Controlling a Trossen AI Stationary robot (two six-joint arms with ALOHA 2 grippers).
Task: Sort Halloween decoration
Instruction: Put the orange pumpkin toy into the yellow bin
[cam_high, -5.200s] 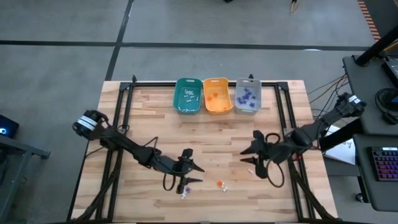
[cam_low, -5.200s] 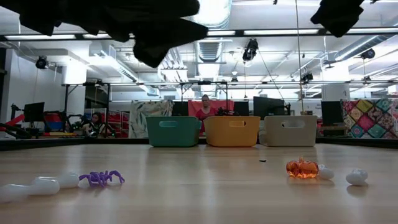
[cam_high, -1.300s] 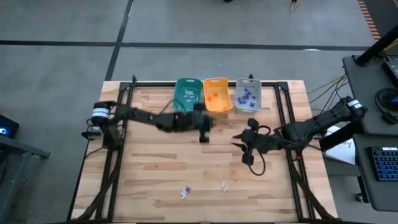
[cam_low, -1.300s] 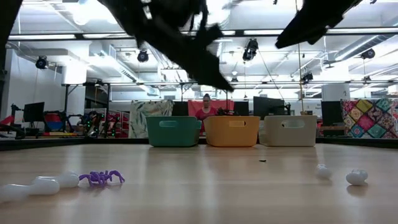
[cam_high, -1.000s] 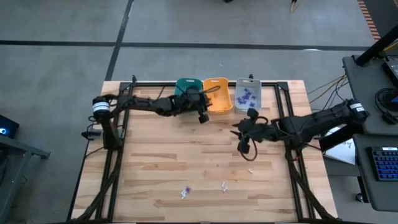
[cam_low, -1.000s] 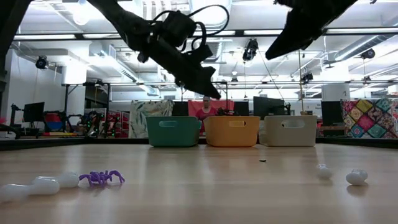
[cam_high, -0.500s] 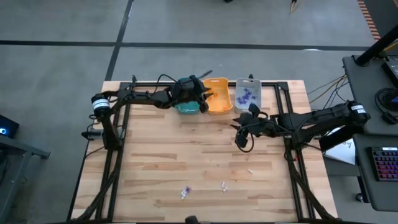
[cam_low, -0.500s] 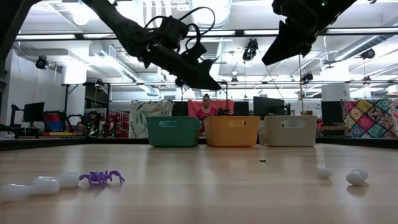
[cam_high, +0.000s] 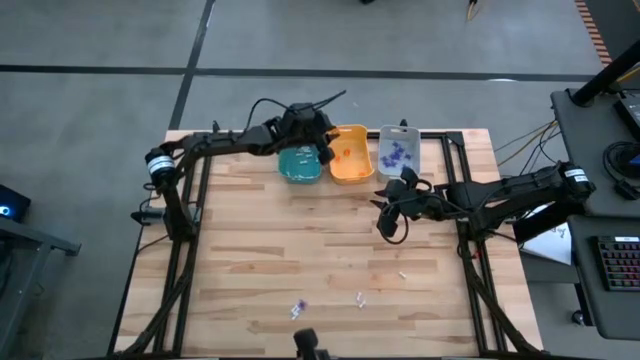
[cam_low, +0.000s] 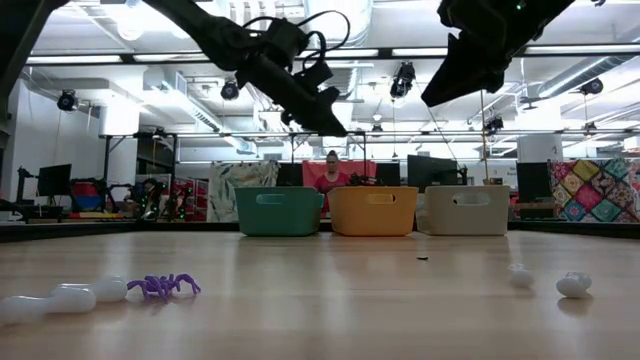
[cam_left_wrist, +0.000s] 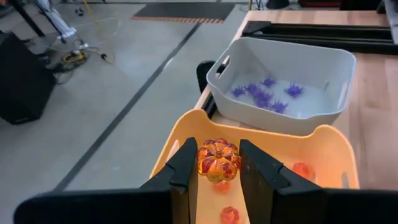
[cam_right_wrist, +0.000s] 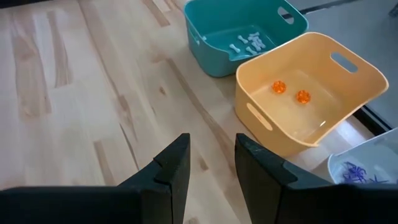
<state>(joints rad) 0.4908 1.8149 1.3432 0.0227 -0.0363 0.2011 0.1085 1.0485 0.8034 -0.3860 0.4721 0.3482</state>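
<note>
Overhead, the left gripper hangs above the orange rectangular plastic bin, partly hiding the teal bin; its fingers pinch a glossy orange pumpkin trinket. The right gripper, nearer than the grey bin, holds nothing, fingers apart. Small trinkets lie near the table's front edge, too tiny to identify there; the low view shows a purple spider.
</note>
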